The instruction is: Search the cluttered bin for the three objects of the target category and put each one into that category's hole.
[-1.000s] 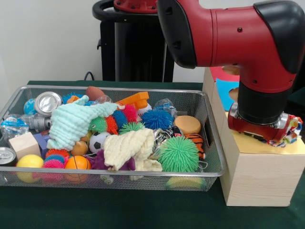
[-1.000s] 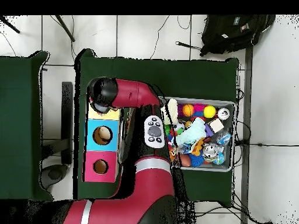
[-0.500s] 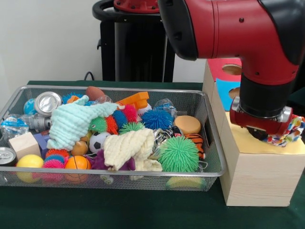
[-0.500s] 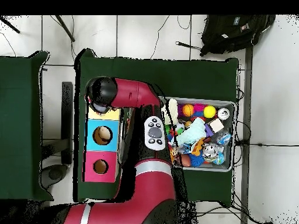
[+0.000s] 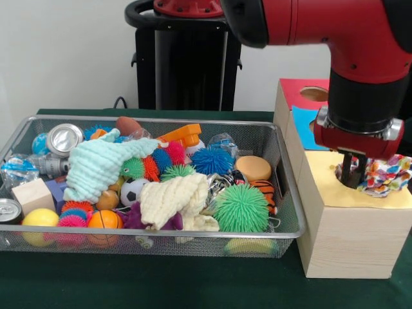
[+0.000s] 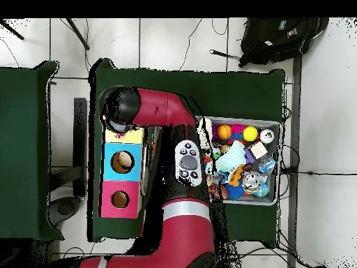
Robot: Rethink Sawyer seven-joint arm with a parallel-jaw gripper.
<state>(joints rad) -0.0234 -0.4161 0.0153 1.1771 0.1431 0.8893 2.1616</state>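
My gripper (image 5: 353, 172) hangs just above the yellow section (image 5: 325, 187) of the wooden box (image 5: 347, 238). A multicoloured patterned cloth (image 5: 387, 172) lies bunched on that yellow section, right beside the gripper and touching its side away from the bin. In the wire bin (image 5: 284, 174) lie a mint green cloth (image 5: 96, 164) and a cream cloth (image 5: 174, 199) on top of the clutter. From overhead, the arm's black end (image 6: 117, 112) covers the gripper and the cloth over the yellow section (image 6: 137, 135).
The box also has a blue section (image 5: 301, 125) and a red section (image 5: 293, 96), each with a round hole (image 6: 123, 162) (image 6: 120, 199). The bin (image 6: 273, 162) holds spiky balls, sport balls, cans, wooden blocks and a green spiky ball (image 5: 241, 207).
The arm has risen from the box's yellow section. The patterned cloth stayed on the box and shows more fully now. Nothing in the bin has shifted.
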